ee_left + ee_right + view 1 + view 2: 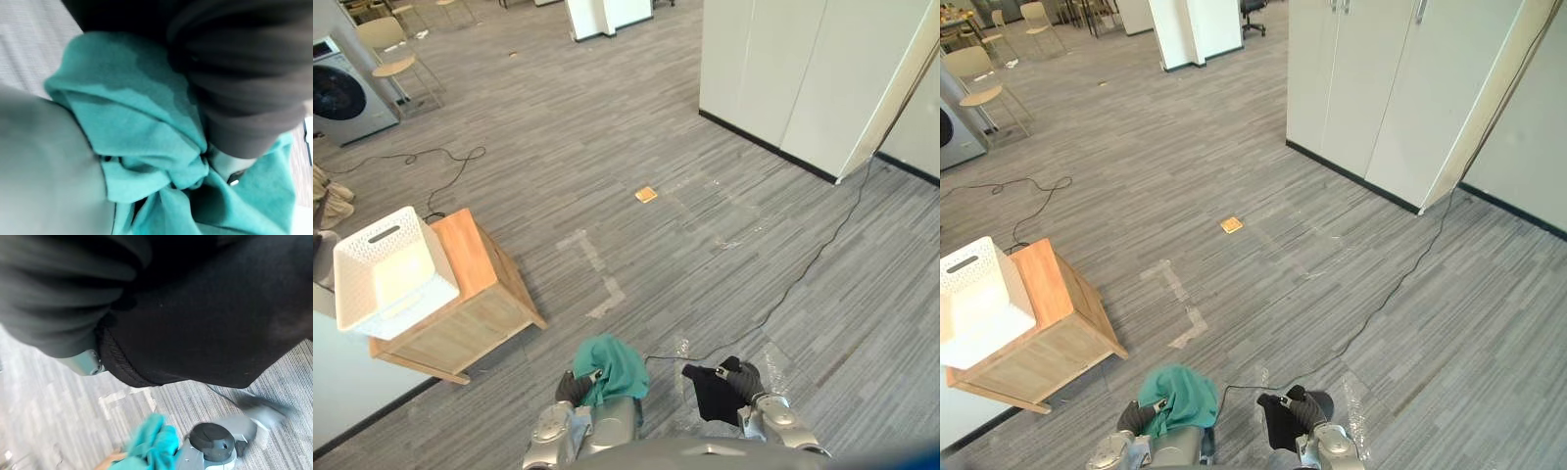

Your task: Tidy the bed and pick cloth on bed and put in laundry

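- Left eye view: the left hand (572, 388) is low and close to the body, clenched on a teal cloth (610, 367). The cloth drapes over the hand in a soft, rumpled heap. The right hand (744, 377) is beside it, its fingers wrapped around a black cloth (713, 392) that hangs limp and matte. Both cloths are clear of the grey striped carpet floor (607, 166), probably so they do not drag while being carried. Well apart on the robot's left, a white laundry basket (386, 279) sits on a low wooden desk (480, 299). The basket is rigid plastic with perforated walls and a slot handle, and its open top is ready to take the cloths. A washing machine (342, 93) stands far off by the wall.
- Right eye view: a small orange square (1231, 224) lies flat on the carpet, and tall, smooth white cabinets (1371, 88) line the far side. The basket is well apart from both hands, so I judge the walk to it is unfinished.
- Left wrist view: the teal fabric is gathered into a tight knot of folds just under the dark ribbed cover, which fits a firm grasp. Its weave looks fine and slightly fuzzy.
- Right wrist view: the black cloth is pressed against the cover. It is dense, with a ribbed hem along one edge, and the teal cloth shows beyond it.
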